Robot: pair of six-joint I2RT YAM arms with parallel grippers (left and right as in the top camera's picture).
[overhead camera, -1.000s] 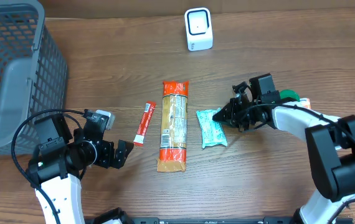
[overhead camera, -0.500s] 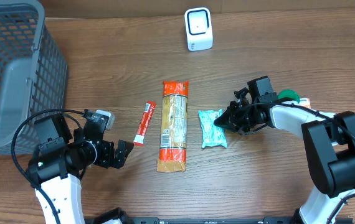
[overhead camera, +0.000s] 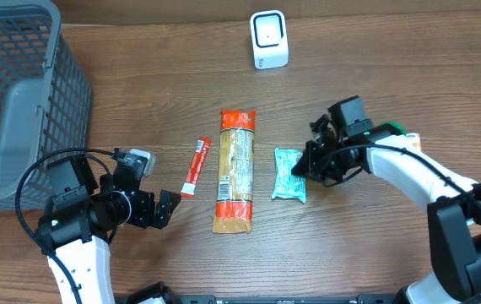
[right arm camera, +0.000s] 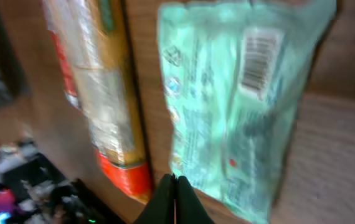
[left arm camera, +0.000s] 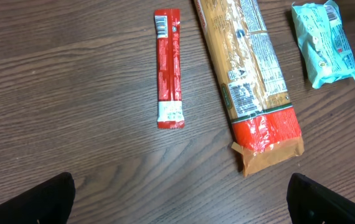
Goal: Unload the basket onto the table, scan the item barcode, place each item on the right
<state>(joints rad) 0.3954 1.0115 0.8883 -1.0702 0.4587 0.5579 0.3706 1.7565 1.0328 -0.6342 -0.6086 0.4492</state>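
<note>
Smeared with blur in the right wrist view: pale green crinkled plastic packet (right arm camera: 240, 106), barcode face-up near one corner. Cut off at the overhead frame's left edge: grey plastic mesh basket (overhead camera: 21, 101). Of the left gripper (left arm camera: 180, 199), only dark fingertips in its own view's bottom corners. Spread fully wide, holding nothing, near a thin red stick sachet (overhead camera: 196, 166). Clenched tight: right gripper (overhead camera: 305, 166), tips against the packet's right edge, nothing visibly pinched. Packet flat on the brown wooden table (overhead camera: 139, 93), just right of a long orange-ended pasta bag (overhead camera: 235, 170), well apart from the white box-shaped scanner (overhead camera: 268, 39).
</note>
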